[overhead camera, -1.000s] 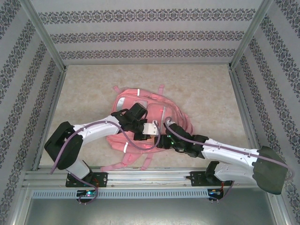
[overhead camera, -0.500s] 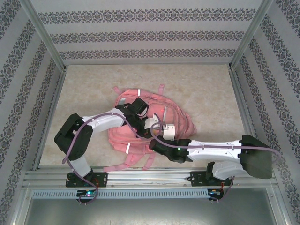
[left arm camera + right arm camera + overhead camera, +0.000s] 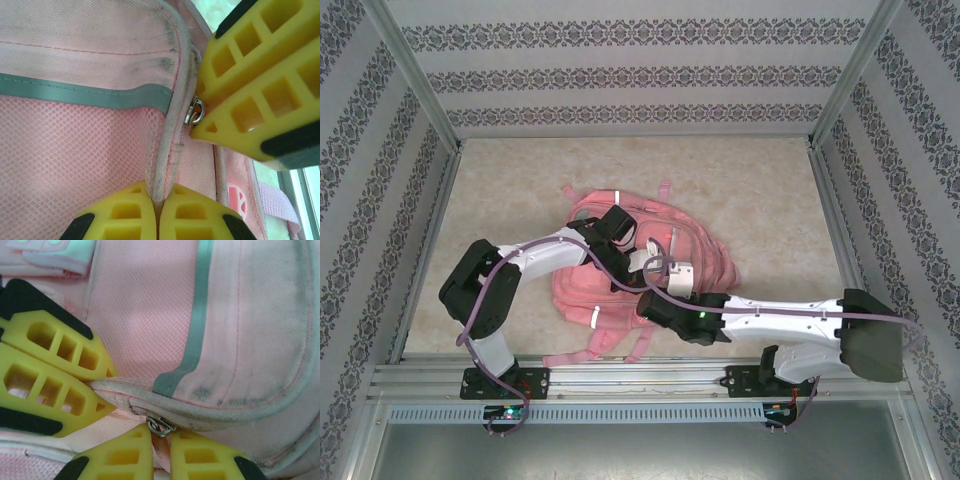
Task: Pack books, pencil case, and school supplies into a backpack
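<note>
Clamps backpack [image 3: 705,255] seam [image 3: 172,115] in left gripper [image 3: 159,200], holds right gripper [image 3: 160,437] tips slightly open around zipper pull. Risks slipping off pull if tugged askew.

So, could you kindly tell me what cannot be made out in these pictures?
- Top view: both arms cover the middle of the backpack.
- Left wrist view: fabric hides the backpack's inside; the left gripper pinches its rim.

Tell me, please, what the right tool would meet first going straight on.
Probably the piped pocket edge of the backpack, just beyond the zipper pull the right tool is closing on.
</note>
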Robot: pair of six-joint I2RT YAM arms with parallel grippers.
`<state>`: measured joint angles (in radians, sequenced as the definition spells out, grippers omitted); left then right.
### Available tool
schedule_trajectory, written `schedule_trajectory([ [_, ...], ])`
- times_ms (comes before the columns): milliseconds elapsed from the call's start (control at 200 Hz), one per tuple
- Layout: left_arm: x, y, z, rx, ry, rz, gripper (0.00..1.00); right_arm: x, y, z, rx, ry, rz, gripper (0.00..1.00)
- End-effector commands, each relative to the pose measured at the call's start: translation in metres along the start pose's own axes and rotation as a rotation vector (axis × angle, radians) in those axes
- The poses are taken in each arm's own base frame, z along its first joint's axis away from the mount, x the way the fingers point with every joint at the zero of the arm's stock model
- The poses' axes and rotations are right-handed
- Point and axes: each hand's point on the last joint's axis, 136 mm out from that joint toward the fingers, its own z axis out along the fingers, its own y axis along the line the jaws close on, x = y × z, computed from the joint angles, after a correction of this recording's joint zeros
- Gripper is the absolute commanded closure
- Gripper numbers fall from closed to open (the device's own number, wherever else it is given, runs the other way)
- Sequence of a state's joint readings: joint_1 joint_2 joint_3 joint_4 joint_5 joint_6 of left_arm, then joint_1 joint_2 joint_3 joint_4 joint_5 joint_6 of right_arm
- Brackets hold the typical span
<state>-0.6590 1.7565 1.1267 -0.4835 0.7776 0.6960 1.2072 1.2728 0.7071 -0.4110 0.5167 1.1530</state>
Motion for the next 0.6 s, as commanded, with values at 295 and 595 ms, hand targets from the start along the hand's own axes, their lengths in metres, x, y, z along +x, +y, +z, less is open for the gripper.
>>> schedule_trajectory([
  [295,0.021,-0.015,-0.001,0.094,0.042,-0.06,1.0,0.015,-0.033,-0.02,-0.16,0.236,-0.091,0.68],
  [595,0.019,-0.016,-0.001,0.11,0.043,-0.073,1.0,0.002,0.0,-0.024,-0.191,0.219,-0.242,0.53],
])
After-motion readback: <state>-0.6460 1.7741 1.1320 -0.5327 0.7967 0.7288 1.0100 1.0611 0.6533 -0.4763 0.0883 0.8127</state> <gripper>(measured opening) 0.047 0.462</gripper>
